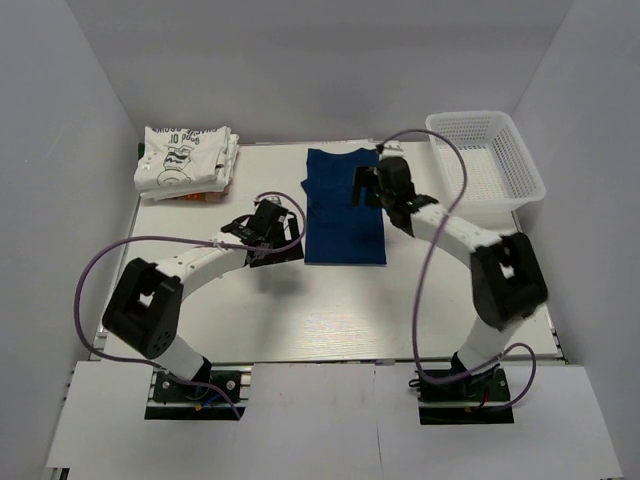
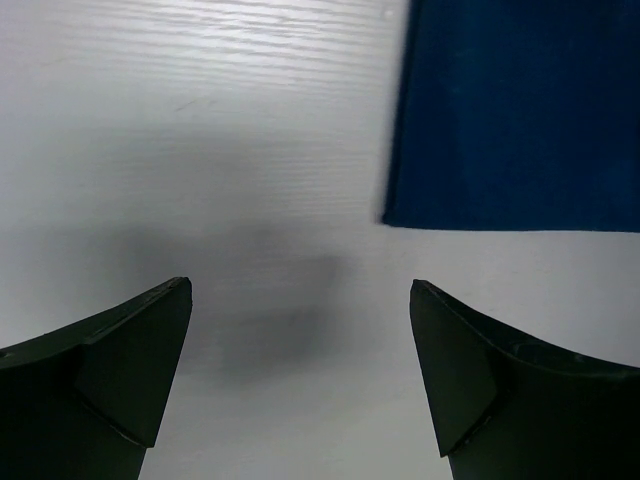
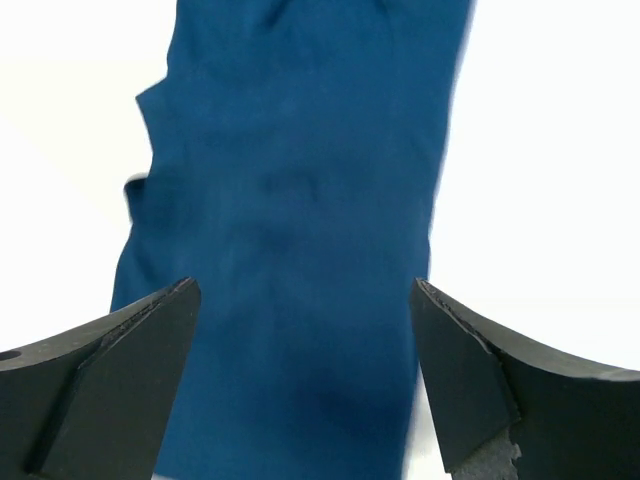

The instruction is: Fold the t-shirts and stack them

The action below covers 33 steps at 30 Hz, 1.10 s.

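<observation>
The white table (image 1: 330, 310) is filling the middle of the top view. The folded navy t-shirt (image 1: 340, 225) is lying flat as a tall rectangle just above the centre, its collar end pointing toward the top of the frame. The white mesh basket (image 1: 528, 155) is sitting at the upper right, apart from the shirt. A stack of folded white t-shirts (image 1: 185, 158) with dark print is resting at the upper left, well apart from the navy one.

The right gripper (image 1: 368, 185) is reaching over the navy shirt's upper right part. In its wrist view the claw (image 3: 305, 290) is standing released, fingers wide apart, with blue cloth (image 3: 300, 250) filling the space between them. The left gripper (image 1: 262, 225) is hanging just left of the shirt's left edge. Its claw (image 2: 300, 290) is also standing released over bare table, while the shirt's corner (image 2: 520, 110) is showing at the upper right of that view.
</observation>
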Each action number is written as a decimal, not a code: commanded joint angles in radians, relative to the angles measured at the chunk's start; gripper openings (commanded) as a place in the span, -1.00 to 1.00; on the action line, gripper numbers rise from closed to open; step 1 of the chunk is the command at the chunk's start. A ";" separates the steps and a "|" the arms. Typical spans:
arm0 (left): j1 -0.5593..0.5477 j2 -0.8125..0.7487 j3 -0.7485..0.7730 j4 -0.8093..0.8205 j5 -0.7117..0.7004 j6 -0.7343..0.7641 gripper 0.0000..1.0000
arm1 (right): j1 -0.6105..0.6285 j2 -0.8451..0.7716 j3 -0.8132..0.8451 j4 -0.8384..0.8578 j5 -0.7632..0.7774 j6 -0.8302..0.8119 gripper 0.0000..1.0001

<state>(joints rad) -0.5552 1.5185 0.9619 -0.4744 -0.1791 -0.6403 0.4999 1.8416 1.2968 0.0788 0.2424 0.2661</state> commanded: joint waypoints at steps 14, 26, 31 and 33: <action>-0.015 0.273 0.129 0.195 0.277 0.100 0.31 | -0.073 -0.352 -0.476 -0.218 -0.164 0.220 0.81; -0.043 0.316 0.100 0.208 0.320 0.100 -1.00 | -0.104 -0.314 -0.502 -0.186 -0.285 0.220 0.71; -0.043 0.306 0.089 0.218 0.297 0.100 -1.00 | -0.112 -0.291 -0.514 -0.172 -0.296 0.231 0.67; -0.043 0.295 0.089 0.227 0.288 0.100 -1.00 | -0.115 -0.271 -0.516 -0.152 -0.288 0.237 0.62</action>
<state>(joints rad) -0.5888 1.8252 1.0615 -0.2531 0.1307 -0.5434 0.3946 1.5482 0.7895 -0.1112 -0.0315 0.4919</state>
